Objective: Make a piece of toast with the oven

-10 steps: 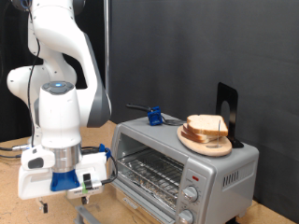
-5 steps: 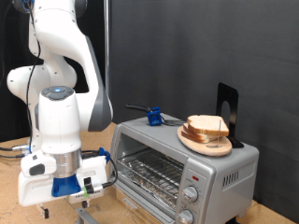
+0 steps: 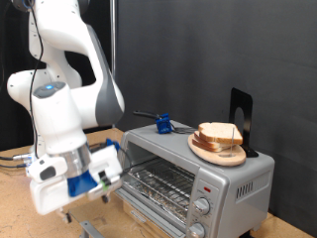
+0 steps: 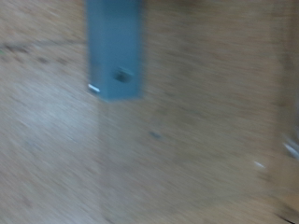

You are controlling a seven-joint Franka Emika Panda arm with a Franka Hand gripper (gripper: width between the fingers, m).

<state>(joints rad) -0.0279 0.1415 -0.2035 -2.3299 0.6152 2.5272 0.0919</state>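
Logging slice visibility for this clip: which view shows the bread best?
The exterior view: the pale beige, tan-crusted bread slices sit on the round wooden plate atop the silver-grey toaster oven. The wrist view, blurred, shows only wooden surface and a blue-grey strip.

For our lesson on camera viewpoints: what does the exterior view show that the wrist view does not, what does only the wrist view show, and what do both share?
Only the exterior view shows the oven, the bread slices on a round wooden plate on top of it, and the gripper low at that view's left. Only the wrist view shows the blue-grey flat piece blurred and close up. Both share that piece and the wooden tabletop.
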